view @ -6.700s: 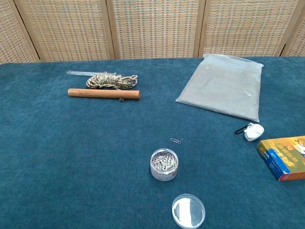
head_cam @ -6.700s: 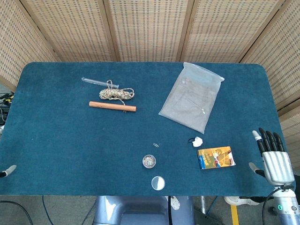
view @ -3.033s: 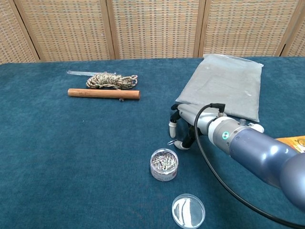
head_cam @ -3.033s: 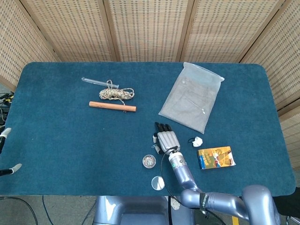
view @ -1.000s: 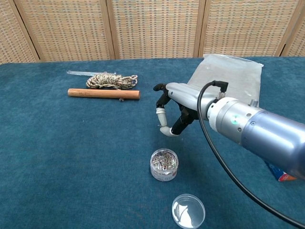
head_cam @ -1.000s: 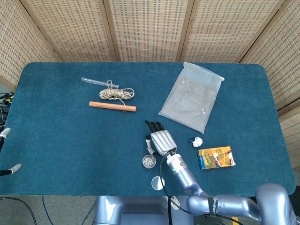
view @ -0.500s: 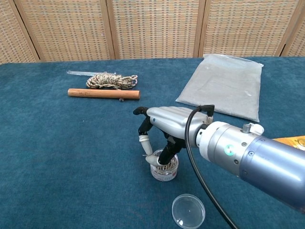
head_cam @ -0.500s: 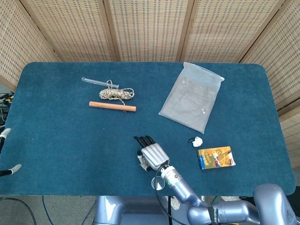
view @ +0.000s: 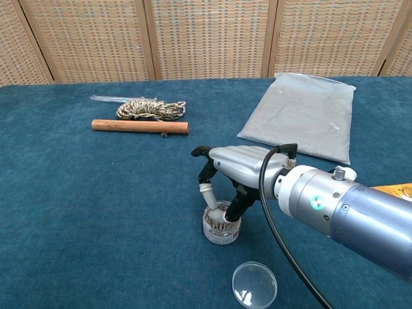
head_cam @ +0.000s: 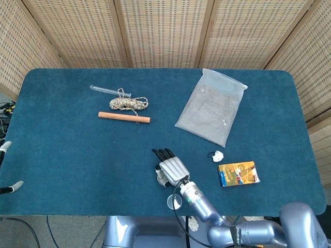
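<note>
One hand shows in full: the right hand [view: 233,168] hangs over the open jar [view: 220,228] of paper clips near the counter's [view: 96,212] front edge, thumb and a finger dipped to its rim; whether the fingers [view: 208,193] pinch a clip I cannot tell. Its lid [view: 254,285] lies just in front. Left hand is barely in sight

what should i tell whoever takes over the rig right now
Right hand: over the open jar of paper clips, fingertips at its mouth; whether it holds a clip cannot be told.
Left hand: only a fingertip shows at the table's left edge, state unclear.
Jar lid lies off on the cloth in front of the jar.
Done: no loose clip shows on the cloth.
Left: lid not yet on.
</note>
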You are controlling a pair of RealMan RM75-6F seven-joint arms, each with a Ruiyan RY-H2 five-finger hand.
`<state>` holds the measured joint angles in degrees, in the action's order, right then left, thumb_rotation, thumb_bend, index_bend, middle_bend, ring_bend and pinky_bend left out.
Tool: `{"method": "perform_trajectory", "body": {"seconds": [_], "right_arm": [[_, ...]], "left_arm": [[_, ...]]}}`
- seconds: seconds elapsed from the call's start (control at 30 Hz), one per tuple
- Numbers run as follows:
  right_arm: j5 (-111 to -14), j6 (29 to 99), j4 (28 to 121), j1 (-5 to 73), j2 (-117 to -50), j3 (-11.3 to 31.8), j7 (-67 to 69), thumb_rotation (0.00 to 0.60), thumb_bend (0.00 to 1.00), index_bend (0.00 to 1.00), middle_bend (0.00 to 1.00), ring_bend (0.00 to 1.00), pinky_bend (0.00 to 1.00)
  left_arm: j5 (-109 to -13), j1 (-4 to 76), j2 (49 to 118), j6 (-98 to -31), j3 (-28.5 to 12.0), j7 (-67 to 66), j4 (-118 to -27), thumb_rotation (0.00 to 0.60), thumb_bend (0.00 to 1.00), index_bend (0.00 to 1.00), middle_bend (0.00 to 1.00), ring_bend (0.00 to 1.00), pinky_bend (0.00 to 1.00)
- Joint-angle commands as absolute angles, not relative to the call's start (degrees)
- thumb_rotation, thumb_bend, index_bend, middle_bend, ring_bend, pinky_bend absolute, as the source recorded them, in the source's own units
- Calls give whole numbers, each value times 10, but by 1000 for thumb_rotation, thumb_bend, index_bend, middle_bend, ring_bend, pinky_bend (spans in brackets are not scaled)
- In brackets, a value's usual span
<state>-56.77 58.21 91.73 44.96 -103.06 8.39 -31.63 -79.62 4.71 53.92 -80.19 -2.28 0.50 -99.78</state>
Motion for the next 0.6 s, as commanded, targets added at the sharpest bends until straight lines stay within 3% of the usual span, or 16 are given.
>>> {"method": "perform_trajectory", "body": {"seconds": [0.03, 0.33, 0.5, 0.6], "right_arm": [[-566, 582, 917, 448, -1028, 83, -316, 600, 361, 675, 0, 0, 13], [-564, 579, 919, 449, -1022, 83, -317, 600, 360, 674, 0, 0, 15], [-567, 574, 920, 447, -1016, 80, -310, 600, 344, 479, 0, 0, 16], [-568, 575, 920, 446, -1015, 80, -308, 600, 337, 457, 0, 0, 18]], "left_arm": [[-797, 47, 539, -803, -23, 6, -998, 600, 0, 0, 0, 0, 0], [-798, 46, 537, -802, -22, 8, -999, 600, 0, 0, 0, 0, 0], [-798, 46, 537, -805, -22, 7, -999, 600, 0, 0, 0, 0, 0], [-798, 45, 538, -805, -22, 7, -999, 600, 0, 0, 0, 0, 0]]}}
